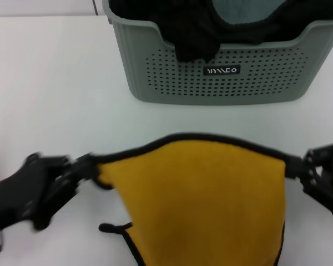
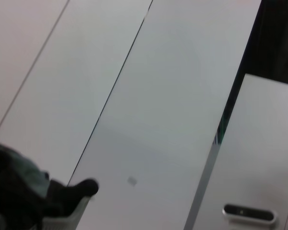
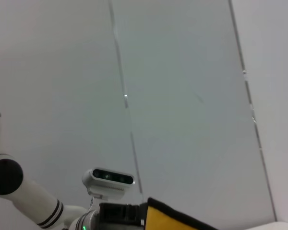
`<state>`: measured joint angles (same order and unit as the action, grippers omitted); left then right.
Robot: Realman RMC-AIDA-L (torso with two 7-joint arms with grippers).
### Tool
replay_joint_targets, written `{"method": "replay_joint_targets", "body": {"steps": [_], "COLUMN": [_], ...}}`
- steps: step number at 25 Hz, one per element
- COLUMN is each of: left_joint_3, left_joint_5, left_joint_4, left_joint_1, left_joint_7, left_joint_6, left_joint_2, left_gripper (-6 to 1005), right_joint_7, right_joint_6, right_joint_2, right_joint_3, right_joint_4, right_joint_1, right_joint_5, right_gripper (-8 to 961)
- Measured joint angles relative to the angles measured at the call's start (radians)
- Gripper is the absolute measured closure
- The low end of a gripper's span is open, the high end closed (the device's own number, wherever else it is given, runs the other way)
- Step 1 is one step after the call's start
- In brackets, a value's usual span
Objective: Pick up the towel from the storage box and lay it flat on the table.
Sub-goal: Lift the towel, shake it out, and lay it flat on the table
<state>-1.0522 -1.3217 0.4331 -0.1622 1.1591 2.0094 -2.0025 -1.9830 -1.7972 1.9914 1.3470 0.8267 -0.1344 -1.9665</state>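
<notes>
Towel (image 1: 200,199) stretched above the table (image 1: 55,100), in front of the storage box (image 1: 222,77). Left gripper (image 1: 91,169) pinched shut on 1 top corner, right gripper (image 1: 299,166) clamped on the other. Black cloth (image 1: 194,39) draped over box rim.

The towel (image 1: 200,199) hangs stretched above the middle of the table, in front of the box. The box (image 1: 222,72) stands at the far edge, right of centre, with dark cloth (image 1: 194,33) over its rim. The table's far-left part is bare.
</notes>
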Motion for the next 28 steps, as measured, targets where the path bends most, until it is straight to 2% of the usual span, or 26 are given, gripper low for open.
{"method": "replay_joint_targets", "body": {"steps": [2, 6, 10, 17, 25, 28], "left_joint_3": [0.001, 0.003, 0.0, -0.005, -0.005, -0.006], "left_joint_5": [-0.024, -0.035, -0.035, -0.085, -0.161, -0.162], "left_joint_4": [-0.034, -0.043, -0.047, -0.05, -0.038, -0.026], "left_joint_1": [-0.055, -0.124, -0.184, -0.268, -0.327, -0.334], "left_joint_7": [-0.001, 0.015, 0.05, 0.053, 0.053, 0.05], "left_joint_6": [-0.052, -0.222, -0.391, -0.591, -0.785, -0.802], "left_joint_2": [0.0, -0.014, -0.02, -0.034, -0.067, -0.071], "left_gripper": [997, 997, 997, 997, 997, 997], "right_joint_7": [-0.007, -0.01, 0.004, 0.08, 0.142, 0.144], "right_joint_6": [0.01, 0.066, 0.169, 0.389, 0.562, 0.597], "right_joint_2": [-0.003, -0.004, -0.002, -0.005, 0.004, 0.004], "right_joint_3": [-0.022, -0.101, -0.141, -0.148, -0.15, -0.148], "right_joint_4": [-0.076, -0.151, -0.18, -0.202, -0.201, -0.201], "right_joint_1": [-0.052, -0.117, -0.151, -0.218, -0.255, -0.256], "right_joint_5": [0.01, 0.077, 0.118, 0.194, 0.257, 0.261], "right_gripper": [939, 938, 937, 935, 932, 931]}}
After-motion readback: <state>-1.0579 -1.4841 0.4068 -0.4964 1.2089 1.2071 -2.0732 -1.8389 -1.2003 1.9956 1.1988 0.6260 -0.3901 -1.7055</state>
